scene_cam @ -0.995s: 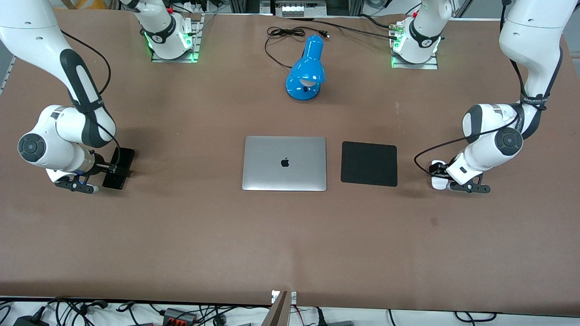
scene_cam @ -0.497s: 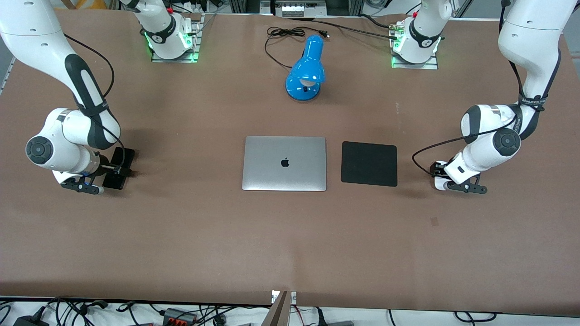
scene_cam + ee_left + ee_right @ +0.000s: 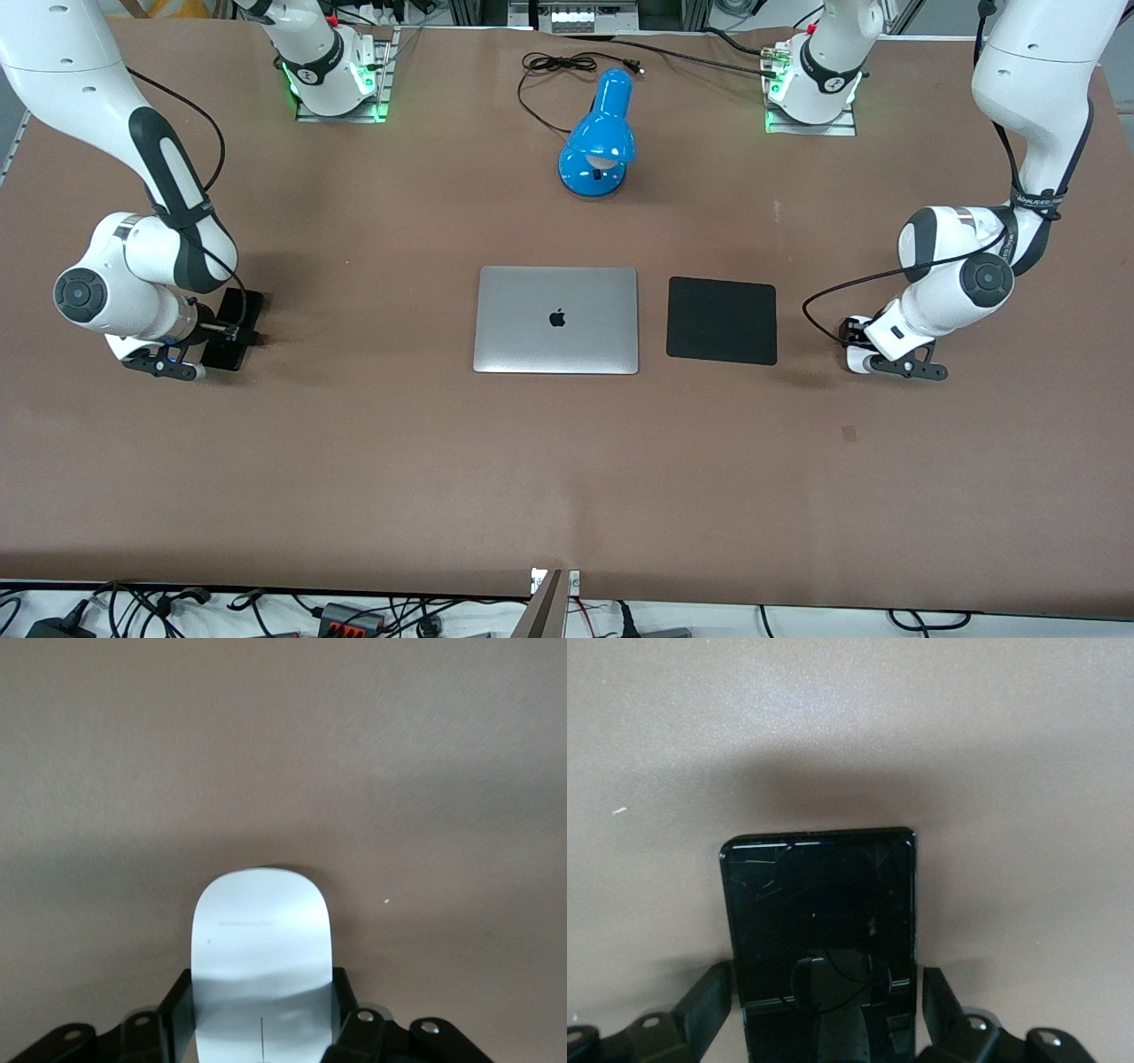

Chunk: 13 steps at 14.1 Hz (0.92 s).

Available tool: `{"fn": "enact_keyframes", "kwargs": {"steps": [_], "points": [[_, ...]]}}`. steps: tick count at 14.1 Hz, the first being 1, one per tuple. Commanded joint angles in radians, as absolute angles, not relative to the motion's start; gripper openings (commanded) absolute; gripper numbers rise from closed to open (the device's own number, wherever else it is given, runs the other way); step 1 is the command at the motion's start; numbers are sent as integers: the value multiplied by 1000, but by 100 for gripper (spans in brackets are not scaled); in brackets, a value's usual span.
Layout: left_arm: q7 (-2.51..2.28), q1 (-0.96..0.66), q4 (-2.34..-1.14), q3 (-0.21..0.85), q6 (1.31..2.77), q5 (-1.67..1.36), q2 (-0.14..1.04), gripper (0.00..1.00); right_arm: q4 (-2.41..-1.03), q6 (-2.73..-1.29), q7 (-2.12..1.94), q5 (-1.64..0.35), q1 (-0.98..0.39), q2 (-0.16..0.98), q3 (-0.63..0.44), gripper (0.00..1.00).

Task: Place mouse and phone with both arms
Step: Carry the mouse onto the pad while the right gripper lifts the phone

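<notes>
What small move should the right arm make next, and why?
Probably close the right claw onto the phone. Its fingers stand on both sides of the phone with gaps, and the phone lies flat on the table. The left claw is already shut on the mouse.

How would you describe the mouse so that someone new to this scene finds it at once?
Start at the silver laptop in the middle of the table, then move past the black pad beside it toward the left arm's end. There the left end effector is shut on the mouse, low on the table. It is the only small white oval here, with a thin grey centre line.
</notes>
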State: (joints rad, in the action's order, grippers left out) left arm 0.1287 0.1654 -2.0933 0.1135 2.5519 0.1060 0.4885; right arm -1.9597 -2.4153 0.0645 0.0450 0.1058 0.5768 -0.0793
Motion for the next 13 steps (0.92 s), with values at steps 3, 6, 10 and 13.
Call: {"fn": "enact_keyframes", "kwargs": {"steps": [3,6,10,13], "points": [[50,163,-1987,240,2289,123,419,38,-1950,-2419,58,46,107,583,-75,30],[-153,153,-1974,343,2276,123,433,39,-1950,-2416,40,46,106,575,-75,24],[-293,49,-1976,342,2321,123,477,39,-1947,-2353,43,43,103,485,-29,24],[-368,-1,-1980,341,2352,135,506,40,-1887,-2260,41,44,101,459,30,24]]}}
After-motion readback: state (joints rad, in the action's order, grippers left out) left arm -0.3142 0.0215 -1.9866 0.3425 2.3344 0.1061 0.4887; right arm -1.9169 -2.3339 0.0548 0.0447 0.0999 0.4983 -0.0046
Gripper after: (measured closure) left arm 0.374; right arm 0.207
